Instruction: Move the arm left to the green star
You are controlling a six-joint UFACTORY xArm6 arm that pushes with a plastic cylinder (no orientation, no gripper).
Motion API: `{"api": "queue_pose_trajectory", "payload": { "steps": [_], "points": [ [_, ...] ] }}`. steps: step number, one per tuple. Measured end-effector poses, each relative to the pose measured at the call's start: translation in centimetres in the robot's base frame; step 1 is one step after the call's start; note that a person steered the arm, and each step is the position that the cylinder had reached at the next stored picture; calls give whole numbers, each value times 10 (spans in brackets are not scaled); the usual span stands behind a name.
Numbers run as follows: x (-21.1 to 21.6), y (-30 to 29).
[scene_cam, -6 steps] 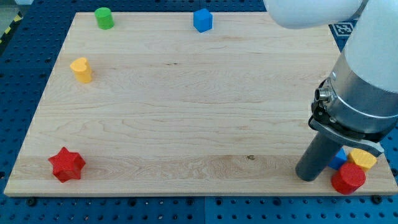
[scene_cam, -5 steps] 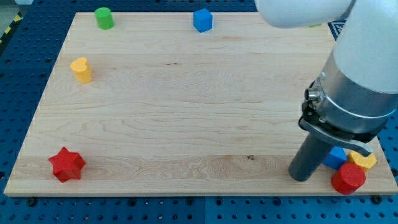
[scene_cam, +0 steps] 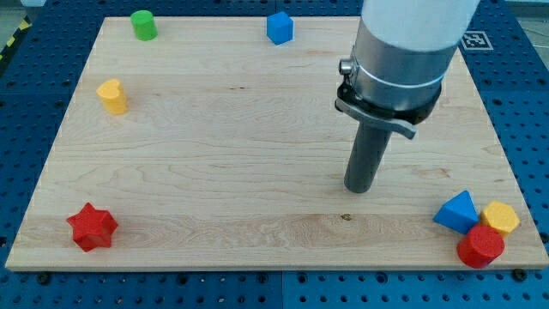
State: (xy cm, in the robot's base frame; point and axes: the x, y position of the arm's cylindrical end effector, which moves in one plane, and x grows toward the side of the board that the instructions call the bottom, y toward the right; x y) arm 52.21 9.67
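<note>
My tip rests on the wooden board, right of its middle. No green star shows in the camera view; my arm's wide body hides part of the board's top right. The only green block I see is a green cylinder at the top left corner, far to the left of and above my tip. A blue triangular block, a yellow hexagon and a red cylinder cluster at the bottom right, to the right of and below my tip and apart from it.
A blue cube sits at the top edge, a yellow heart at the left, a red star at the bottom left. The board lies on a blue perforated table. A black-and-white marker is at the top right.
My tip has moved left and up the view, away from the bottom-right cluster. The blue triangular block, earlier half hidden behind the rod, now shows fully. The blocks have not visibly shifted.
</note>
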Motion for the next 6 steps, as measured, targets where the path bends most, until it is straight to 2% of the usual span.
{"api": "queue_pose_trajectory", "payload": {
  "steps": [6],
  "points": [
    [-151, 8]
  ]
}}
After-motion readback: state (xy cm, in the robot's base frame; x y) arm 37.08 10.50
